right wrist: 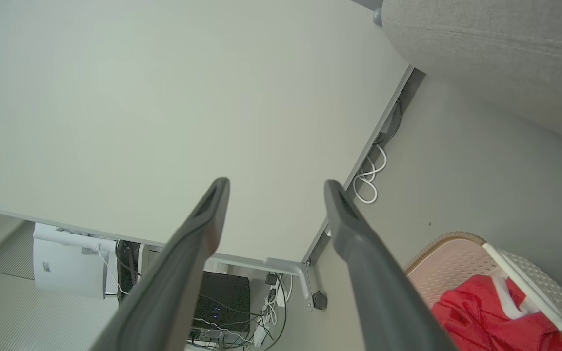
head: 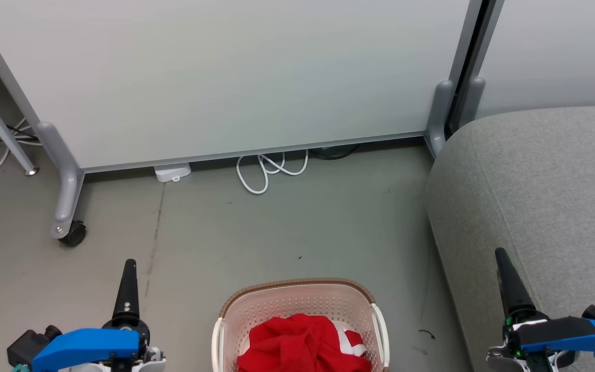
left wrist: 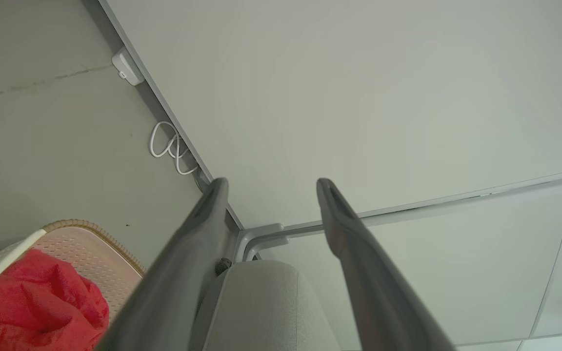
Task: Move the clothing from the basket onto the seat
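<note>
In the head view, a small cream-white perforated plastic laundry basket [head: 297,285] with a brown woven-look rim stands on the grey floor [head: 277,232] at the bottom middle. The soft bright red clothing [head: 297,341] with white panels lies bunched inside it. The large light grey fabric-upholstered seat [head: 545,181] with rounded edges is to the right of the basket, apart from it. The left hand [head: 129,274] hangs low on the left above the floor, and the right hand [head: 504,268] hangs low on the right in front of the seat's edge. Both point away from the robot and are seen edge-on. Beyond them a pale partition panel [head: 225,77] stands on grey legs with a black caster [head: 74,233], and a looped white cable [head: 271,170] lies at its foot.

In the left wrist view, the left hand [left wrist: 271,185] has its two dark fingers spread apart with nothing between them. The basket [left wrist: 90,230] with the red clothing [left wrist: 37,302] sits at the lower left, the seat [left wrist: 261,302] shows at the bottom between the fingers, and the cable [left wrist: 169,146] lies along the panel's base.

In the right wrist view, the right hand [right wrist: 275,187] is also spread wide and empty. The basket [right wrist: 456,239] holding the clothing [right wrist: 481,312] is at the lower right, the seat [right wrist: 495,39] at the upper right, and the cable [right wrist: 369,180] between them by the panel.
</note>
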